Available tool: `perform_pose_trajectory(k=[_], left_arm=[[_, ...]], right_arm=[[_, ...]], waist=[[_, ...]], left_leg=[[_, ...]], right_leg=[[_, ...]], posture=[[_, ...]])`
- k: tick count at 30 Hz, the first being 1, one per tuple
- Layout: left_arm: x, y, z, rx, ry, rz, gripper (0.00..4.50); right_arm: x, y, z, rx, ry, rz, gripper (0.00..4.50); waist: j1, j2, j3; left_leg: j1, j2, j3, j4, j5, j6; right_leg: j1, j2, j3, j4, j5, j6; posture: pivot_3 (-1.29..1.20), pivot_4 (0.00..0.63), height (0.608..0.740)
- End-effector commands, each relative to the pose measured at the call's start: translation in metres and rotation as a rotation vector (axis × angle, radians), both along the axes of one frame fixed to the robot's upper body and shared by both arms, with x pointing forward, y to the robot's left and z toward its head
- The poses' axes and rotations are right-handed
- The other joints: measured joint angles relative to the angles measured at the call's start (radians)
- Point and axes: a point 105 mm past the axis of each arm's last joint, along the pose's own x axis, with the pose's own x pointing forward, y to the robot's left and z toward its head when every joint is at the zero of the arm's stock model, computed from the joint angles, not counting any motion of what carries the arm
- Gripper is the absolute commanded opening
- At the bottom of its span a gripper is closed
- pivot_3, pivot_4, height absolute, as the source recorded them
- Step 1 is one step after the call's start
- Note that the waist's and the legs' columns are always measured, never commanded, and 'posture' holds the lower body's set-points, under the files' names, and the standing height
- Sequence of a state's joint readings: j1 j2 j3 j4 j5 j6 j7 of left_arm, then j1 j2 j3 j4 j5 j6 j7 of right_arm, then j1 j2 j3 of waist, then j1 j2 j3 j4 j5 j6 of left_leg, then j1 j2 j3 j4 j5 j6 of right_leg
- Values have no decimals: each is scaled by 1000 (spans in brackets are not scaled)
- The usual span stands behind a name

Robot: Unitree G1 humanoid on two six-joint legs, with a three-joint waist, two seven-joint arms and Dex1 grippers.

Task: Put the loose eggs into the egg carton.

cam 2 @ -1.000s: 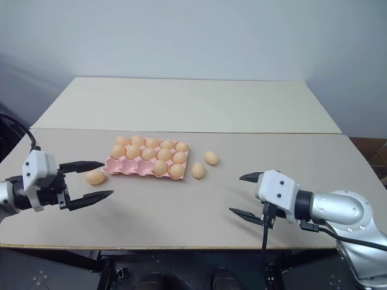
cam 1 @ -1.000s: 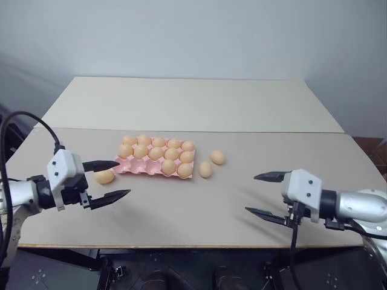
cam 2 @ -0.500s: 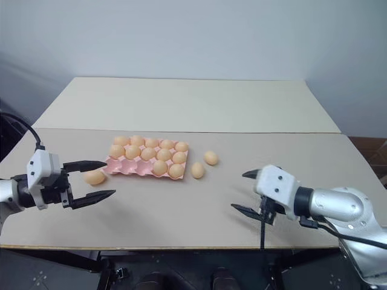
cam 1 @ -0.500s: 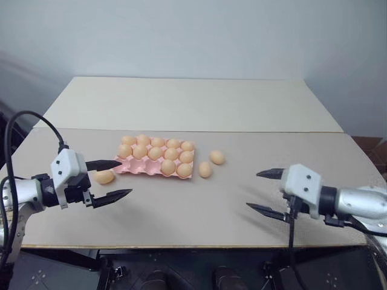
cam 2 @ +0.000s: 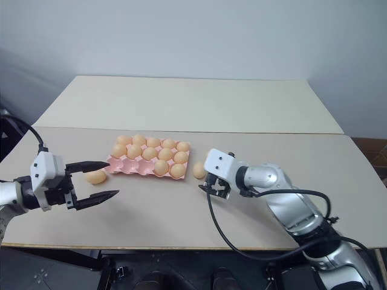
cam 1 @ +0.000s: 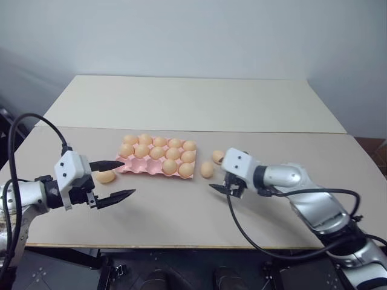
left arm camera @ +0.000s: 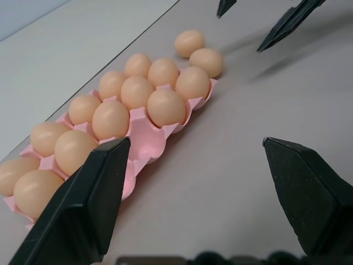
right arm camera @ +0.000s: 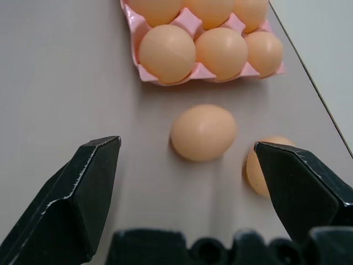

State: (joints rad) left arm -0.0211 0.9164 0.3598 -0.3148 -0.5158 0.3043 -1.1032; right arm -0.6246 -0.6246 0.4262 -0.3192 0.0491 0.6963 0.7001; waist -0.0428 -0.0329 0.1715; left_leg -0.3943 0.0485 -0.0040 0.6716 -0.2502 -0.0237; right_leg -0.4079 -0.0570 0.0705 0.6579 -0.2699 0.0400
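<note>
Because two loose eggs [right arm camera: 203, 132] lie on the table just beyond the egg carton [right arm camera: 187, 22], the right gripper [right arm camera: 193, 187] is held with fingers apart, the nearer egg framed between them, presumably for grasping.

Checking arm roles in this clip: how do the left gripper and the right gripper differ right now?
The left gripper hangs at the egg carton's left end, beside one loose egg; the right gripper sits at the carton's right end, facing a loose egg that lies between its fingers' line, with another egg beside. Both are open and hold nothing.
</note>
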Motion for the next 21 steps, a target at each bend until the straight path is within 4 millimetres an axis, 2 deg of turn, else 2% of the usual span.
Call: perform_pose_trajectory(k=[1, 9, 17, 20, 21], left_arm=[[-1, -5, 8, 8, -41, -17, 4182], [-4, -3, 9, 14, -43, -10, 4182], [-5, -3, 8, 16, -40, -4, 4182], [-4, -3, 7, 17, -39, -4, 4182], [-4, -3, 7, 18, -40, -4, 4182]], right_arm=[[17, 14, 4, -16, -83, -5, 4484], [33, 22, -8, -39, -95, -6, 4484], [44, 19, -16, -32, -71, -55, 4484], [42, 19, -16, -25, -64, -47, 3915], [42, 18, -16, -29, -60, -49, 3588]], waist=[[0, 0, 0], [0, 0, 0], [-3, 0, 0], [-2, 0, 0], [-2, 0, 0]], left_leg=[[0, 0, 0, 0, 0, 0], [-13, 0, 0, 3, 0, 0], [-12, 0, 0, 3, 0, 0], [-12, 0, 0, 3, 0, 0], [-12, 0, 0, 3, 0, 0]], right_leg=[[-1, 0, 0, 1, 0, 0], [-15, 0, 0, 6, 0, 0], [-14, 0, 0, 7, 0, 0], [-14, 0, 0, 7, 0, 0], [-14, 0, 0, 7, 0, 0]], posture=[[0, 150, 740], [0, 150, 740], [0, 150, 740], [0, 150, 740], [0, 150, 740]])
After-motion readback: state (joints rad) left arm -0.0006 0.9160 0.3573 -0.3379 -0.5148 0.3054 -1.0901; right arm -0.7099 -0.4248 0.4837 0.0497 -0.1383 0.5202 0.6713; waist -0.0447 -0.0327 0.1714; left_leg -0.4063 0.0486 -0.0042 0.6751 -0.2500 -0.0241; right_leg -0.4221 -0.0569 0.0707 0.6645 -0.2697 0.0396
